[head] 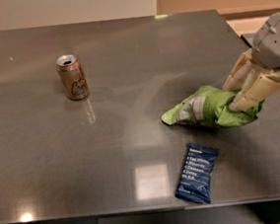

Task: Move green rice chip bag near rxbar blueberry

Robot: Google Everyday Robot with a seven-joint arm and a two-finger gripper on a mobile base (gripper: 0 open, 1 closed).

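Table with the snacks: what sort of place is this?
Likely an office kitchenette or break area, though it could be a lab: a long steel-grey table holds a soda can, a green bag and a blue bar. The gripper is letting go of the bag at the right.

Single camera view. Position: raised above the near edge of the table (pixel 45 158), facing down and across it at a slant toward the far edge and the wall beyond. Range: medium; most of the tabletop in frame, the table's right side cut off. Can (pixel 72 77) at the table's far left; blue bar (pixel 197 173) by its near edge; green bag (pixel 204 109) just beyond; gripper (pixel 230 97) over the table's right side, letting go of that bag.
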